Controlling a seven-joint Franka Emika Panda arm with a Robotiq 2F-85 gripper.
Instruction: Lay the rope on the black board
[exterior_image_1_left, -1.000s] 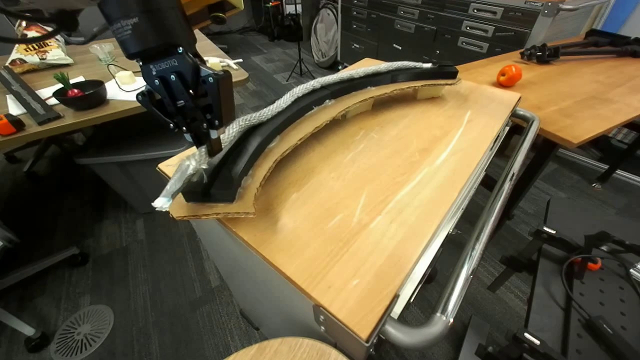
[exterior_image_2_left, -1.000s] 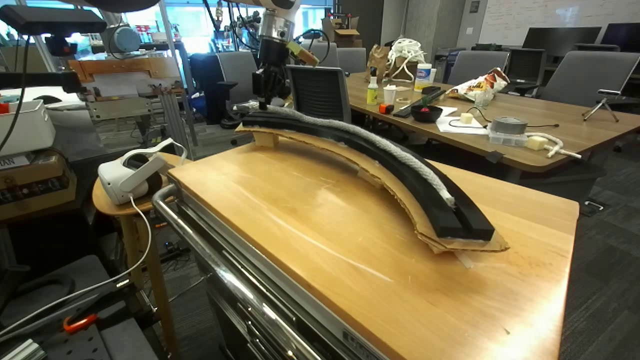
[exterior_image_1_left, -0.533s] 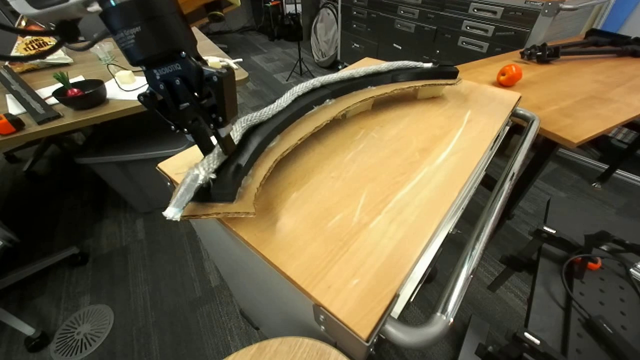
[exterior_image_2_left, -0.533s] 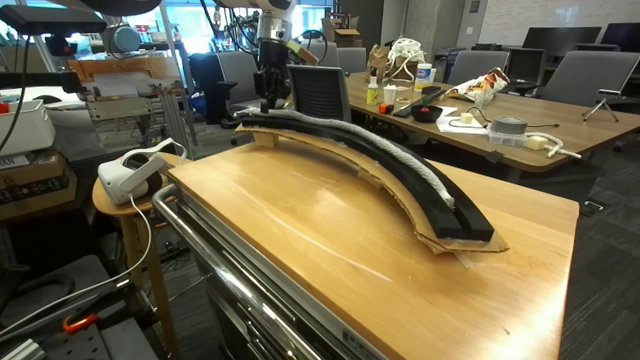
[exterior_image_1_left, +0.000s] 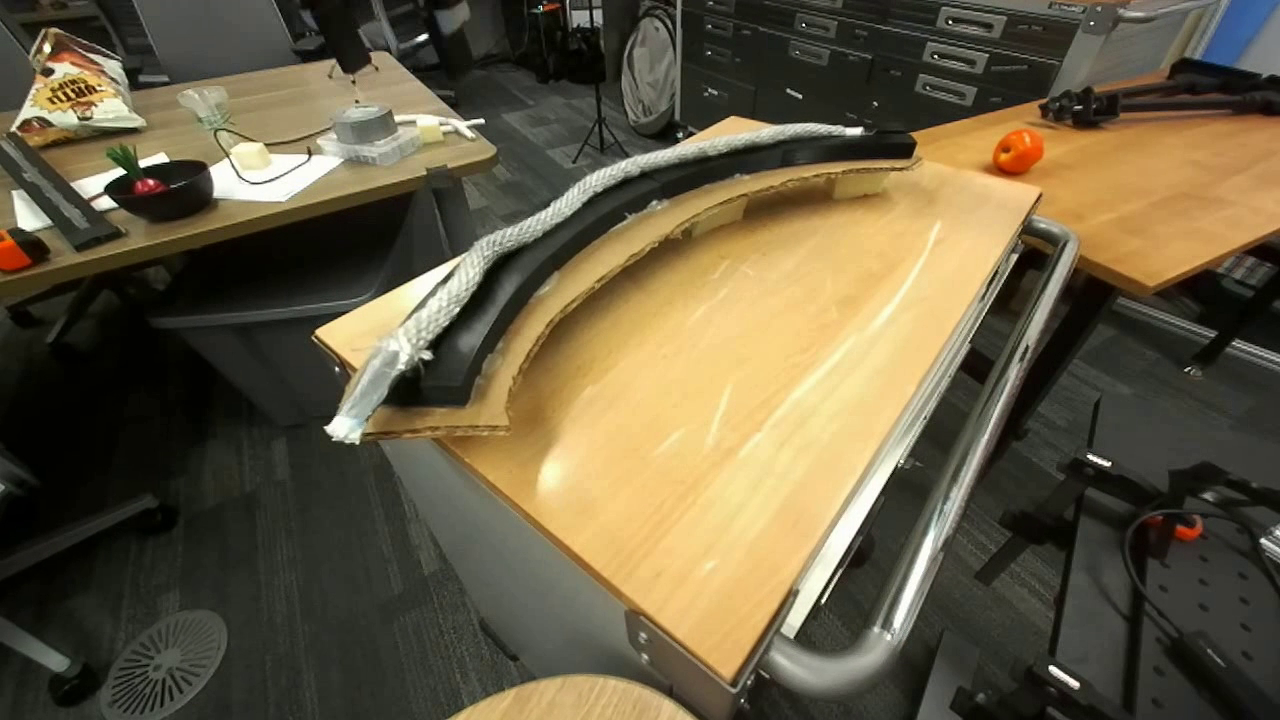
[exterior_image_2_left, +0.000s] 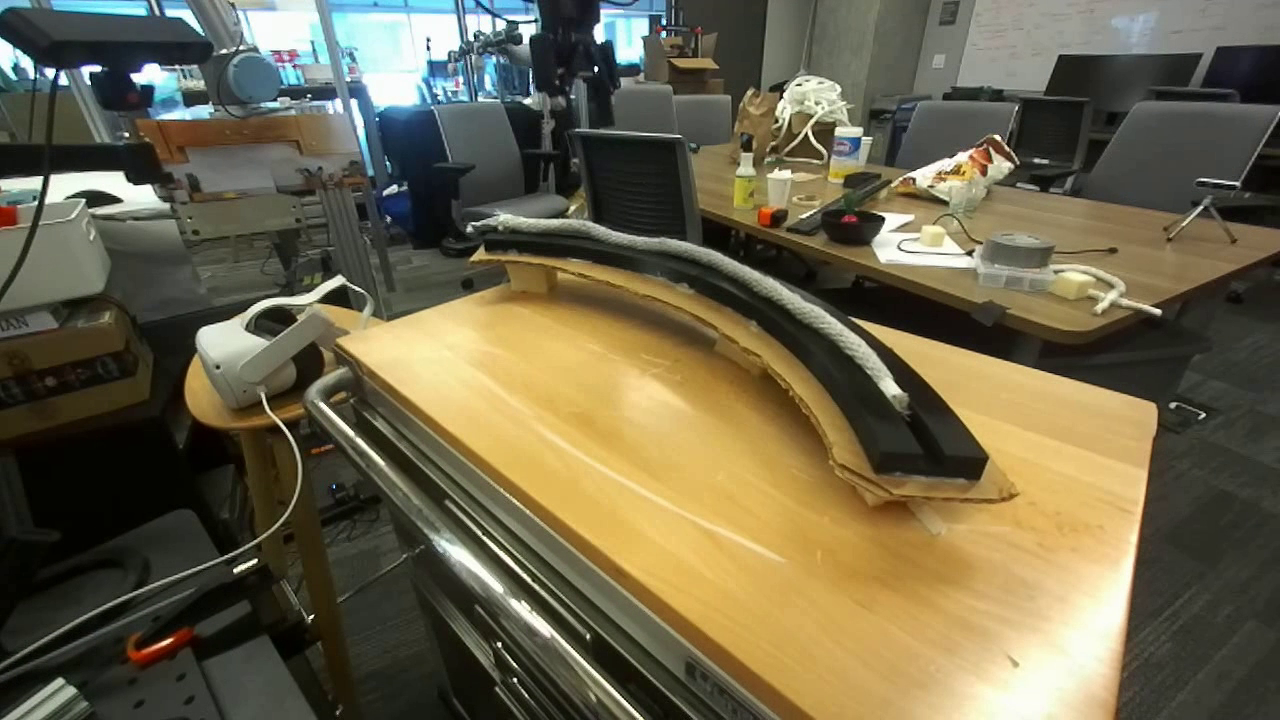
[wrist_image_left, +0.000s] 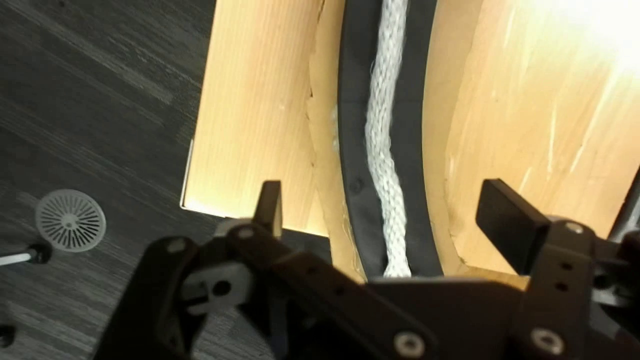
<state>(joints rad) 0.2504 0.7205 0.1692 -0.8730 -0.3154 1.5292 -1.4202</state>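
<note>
The pale braided rope (exterior_image_1_left: 580, 190) lies lengthwise along the curved black board (exterior_image_1_left: 530, 285), with a slight wave in the wrist view. Its taped end (exterior_image_1_left: 370, 390) sticks out past one tip of the board and tilts down. Toward the opposite tip, the rope's whitish end (exterior_image_2_left: 897, 400) rests on top of the strip, a little short of its edge. High above the rope hangs my gripper (wrist_image_left: 384, 200), open wide, one finger to each side of the board and nothing between them. Behind the gripper's body, the taped end is hidden in the wrist view.
Cardboard (exterior_image_1_left: 560, 290) underlies the board, raised on small blocks over the wooden tabletop (exterior_image_1_left: 720, 400). A metal rail (exterior_image_1_left: 960, 480) runs along one side. Behind stands a table (exterior_image_2_left: 1130, 220) with a bowl (exterior_image_2_left: 853, 228), tape and a chip bag (exterior_image_2_left: 960, 170). A headset (exterior_image_2_left: 262, 345) sits on a stool.
The gripper has let go of the rope near its taped end and risen well above the board. Earlier, that end shifted slightly toward the board; the rope has since stayed still.
</note>
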